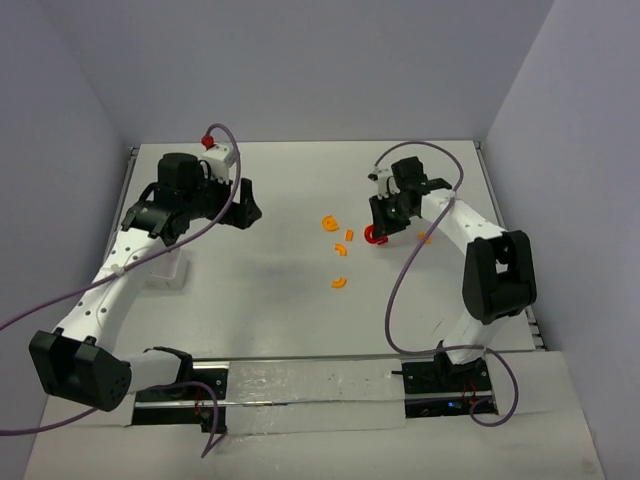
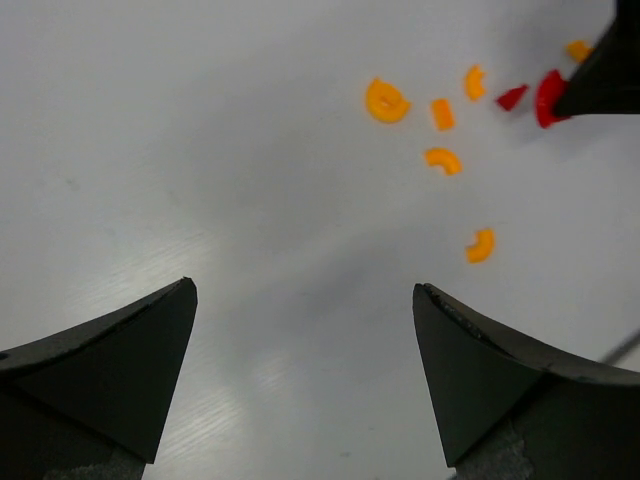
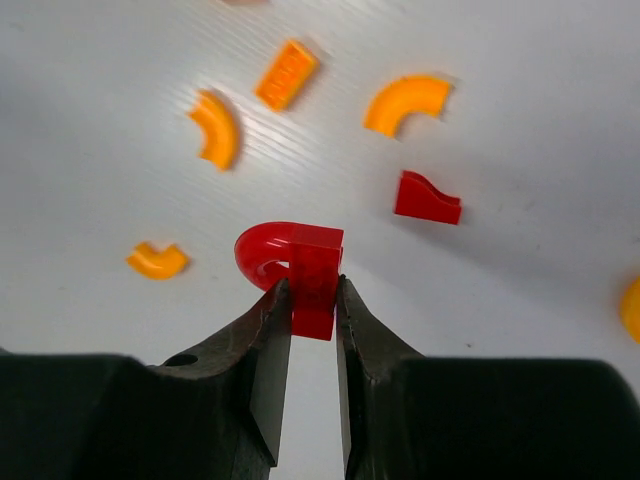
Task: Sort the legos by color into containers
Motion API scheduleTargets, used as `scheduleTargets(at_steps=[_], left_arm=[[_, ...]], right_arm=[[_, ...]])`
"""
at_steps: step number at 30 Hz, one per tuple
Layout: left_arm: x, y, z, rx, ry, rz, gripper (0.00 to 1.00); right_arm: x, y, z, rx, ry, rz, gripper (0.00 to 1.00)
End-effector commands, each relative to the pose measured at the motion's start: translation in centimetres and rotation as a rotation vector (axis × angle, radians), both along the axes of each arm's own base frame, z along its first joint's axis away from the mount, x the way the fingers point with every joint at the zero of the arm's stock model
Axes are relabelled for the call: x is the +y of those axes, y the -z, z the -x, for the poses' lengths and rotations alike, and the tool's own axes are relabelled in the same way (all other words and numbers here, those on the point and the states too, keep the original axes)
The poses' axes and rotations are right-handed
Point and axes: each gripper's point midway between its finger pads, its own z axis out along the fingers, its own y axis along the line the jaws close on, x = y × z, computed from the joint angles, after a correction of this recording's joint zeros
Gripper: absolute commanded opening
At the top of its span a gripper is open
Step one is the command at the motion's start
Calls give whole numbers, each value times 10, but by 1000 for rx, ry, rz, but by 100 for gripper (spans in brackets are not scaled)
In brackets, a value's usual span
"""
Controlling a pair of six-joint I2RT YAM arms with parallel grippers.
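My right gripper (image 3: 313,285) is shut on a red lego (image 3: 300,262), a block with a curved arch, just above the table; it also shows in the top view (image 1: 376,237). A second red lego (image 3: 427,198) lies just beyond it. Several orange legos lie around: a curved one (image 3: 405,102), a flat block (image 3: 286,73), another curve (image 3: 217,128). They sit mid-table in the top view (image 1: 340,248). My left gripper (image 2: 304,288) is open and empty over bare table, left of the pieces (image 1: 245,205). The white container (image 1: 167,270) shows partly under my left arm. No green legos are in view.
One orange piece (image 1: 339,282) lies apart, nearer the front. Another orange piece (image 1: 424,237) lies right of my right gripper. The right gripper's dark finger shows at the left wrist view's top right corner (image 2: 605,75). Grey walls close the table at back and sides.
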Motion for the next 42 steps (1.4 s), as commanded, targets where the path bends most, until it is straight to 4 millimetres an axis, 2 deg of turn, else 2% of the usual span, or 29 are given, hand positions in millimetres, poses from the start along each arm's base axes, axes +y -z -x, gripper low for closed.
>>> scheduleTargets(at_steps=[1,2,4,8,16,23,29,37,38,42], left_arm=[[-50,-26,21,57,147,296,99],[-54,-22,21,90,159,313,99],[-65,-13,22,174,168,364,96],[-80,-10,20,217,194,422,93],[-113,0,34,278,273,447,83],[-128,14,43,292,332,385,71],[-132,20,41,302,336,360,64],[-136,26,38,314,329,345,45],[-136,27,37,315,326,342,41],[-136,31,36,326,315,335,6]], right_arm=[[52,-79,-9,-172,-72,-179,0],[58,-84,-9,-184,-81,-193,0],[84,-101,0,-213,-127,-250,0],[127,-123,19,-234,-200,-329,0],[170,-144,39,-232,-295,-411,0],[183,-148,48,-219,-331,-429,0],[185,-157,54,-228,-352,-449,0],[190,-162,64,-240,-386,-463,0],[190,-162,64,-242,-388,-461,0],[192,-159,66,-243,-393,-450,0]])
